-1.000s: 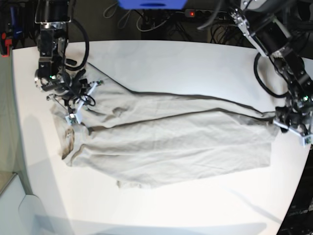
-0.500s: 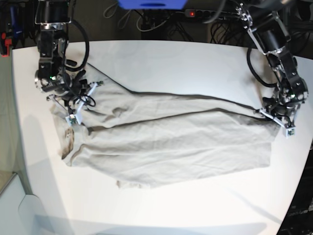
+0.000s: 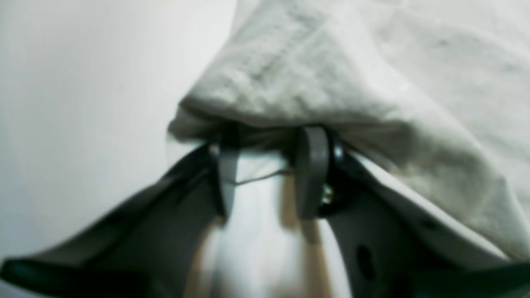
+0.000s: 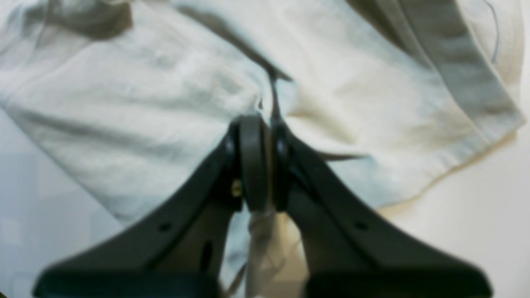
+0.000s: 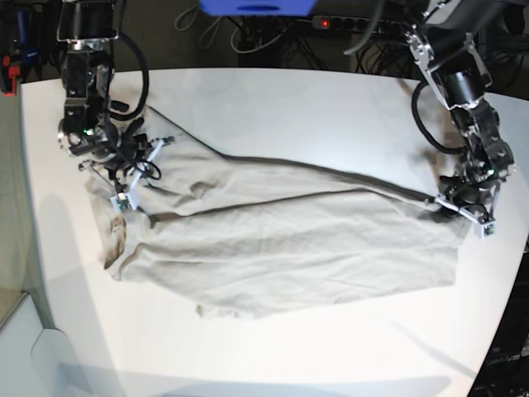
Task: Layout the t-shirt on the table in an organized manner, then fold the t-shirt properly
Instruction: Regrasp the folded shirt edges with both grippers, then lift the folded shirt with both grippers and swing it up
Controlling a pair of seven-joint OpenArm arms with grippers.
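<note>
A: Item one, right claw (image 4: 261, 124). Condition?

B: Pressed together, with a pinch of the t-shirt (image 5: 281, 240) between the pads. In the right wrist view a ridge of cloth rises straight out from between the tips, and a fold of fabric hangs beneath them.

A: Location of that claw?

B: Base view, left end of the garment (image 5: 124, 178). It sits near the dark-stained neck opening (image 5: 114, 236), at the shirt's upper left corner.

A: Item two, left claw (image 3: 271, 155).

B: Jaws a little apart. The left wrist view has the shirt's edge draped across both tips, and a loose thread runs between them. The picture is blurred, so I cannot say whether cloth is truly gripped or only resting on top.

A: Its location?

B: Base view, right end of the shirt (image 5: 467, 207), at the upper right corner, where the fabric narrows toward the claw.

A: Item three, the t-shirt itself.

B: Light beige, lying lengthwise across the middle of the table (image 5: 331, 107), stretched between the two claws. A long crease runs from upper left to right. The lower edge is uneven, with a small flap poking out at the bottom left.

A: Surface?

B: White table, curved far edge; cables (image 5: 273, 37) behind it.
</note>
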